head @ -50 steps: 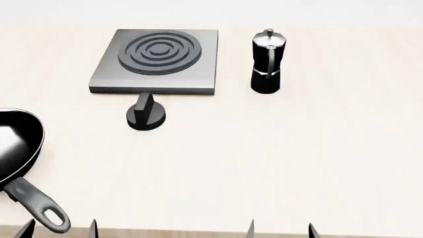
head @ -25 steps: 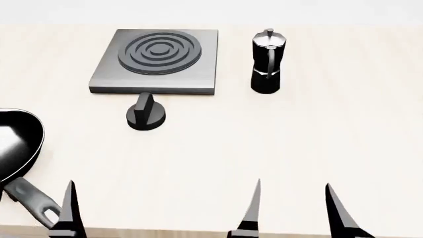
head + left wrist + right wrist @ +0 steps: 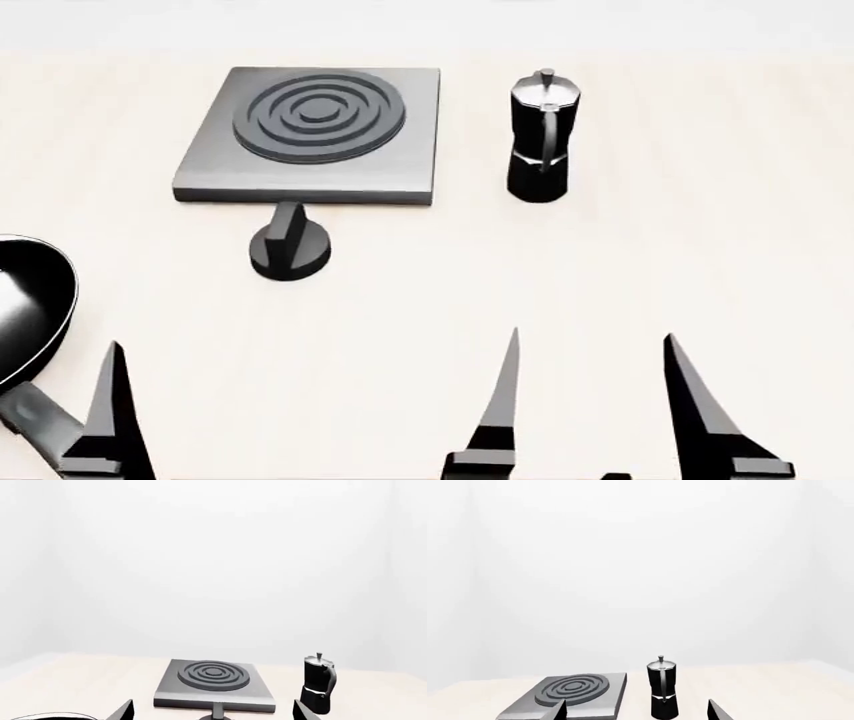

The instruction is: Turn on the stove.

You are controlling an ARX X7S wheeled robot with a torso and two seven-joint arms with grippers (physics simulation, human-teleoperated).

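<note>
Our right claw [image 3: 587, 400] and left claw [image 3: 114, 420] hang spread and empty above the worktop [image 3: 641, 260]. The stove [image 3: 310, 130] lies far ahead, its knob [image 3: 288, 245] just before it. We judge the left claw should straddle the knob's ridge squarely, then twist.

Head view looks down; both low wrist views share the stove [image 3: 310, 130].

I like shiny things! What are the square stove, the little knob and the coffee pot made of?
The stove looks like brushed grey metal, matte, with a darker ringed burner. The knob looks like black plastic, dull and ridged, though that's a guess. The coffee pot seems metal: silvery shiny top, glossy black body.
</note>
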